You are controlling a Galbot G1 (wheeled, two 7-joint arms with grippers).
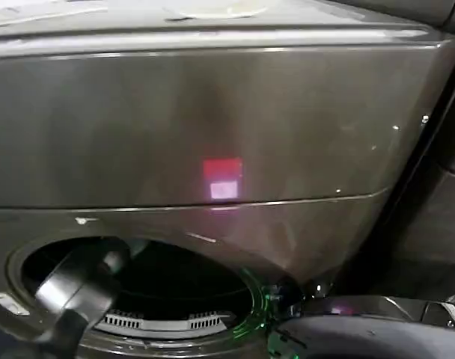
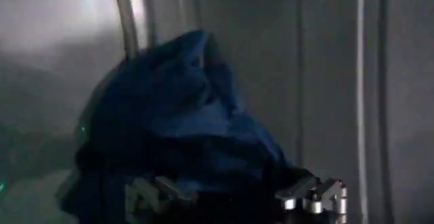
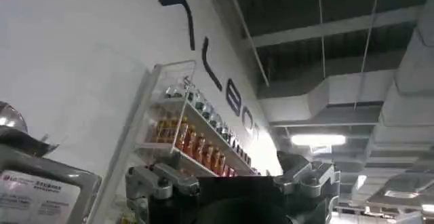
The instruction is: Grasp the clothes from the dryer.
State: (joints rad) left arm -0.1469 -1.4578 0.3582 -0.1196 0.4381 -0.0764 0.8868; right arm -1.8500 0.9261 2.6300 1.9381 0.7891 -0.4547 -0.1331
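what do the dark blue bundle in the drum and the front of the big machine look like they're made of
The small dark blue clothes bundle looks like soft woven or knit fabric: matte, with loose folds and creases. The large bronze-grey dryer front looks like painted or brushed metal, judging by its smooth satin sheen and streaky reflections, though coated plastic cannot be excluded.

glossy metal dryer (image 1: 212, 120), soft cloth clothes (image 2: 183, 123)

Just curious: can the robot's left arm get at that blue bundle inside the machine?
Probably yes. The left arm is through the dryer opening, and its open left gripper sits right at the clothes, nothing between.
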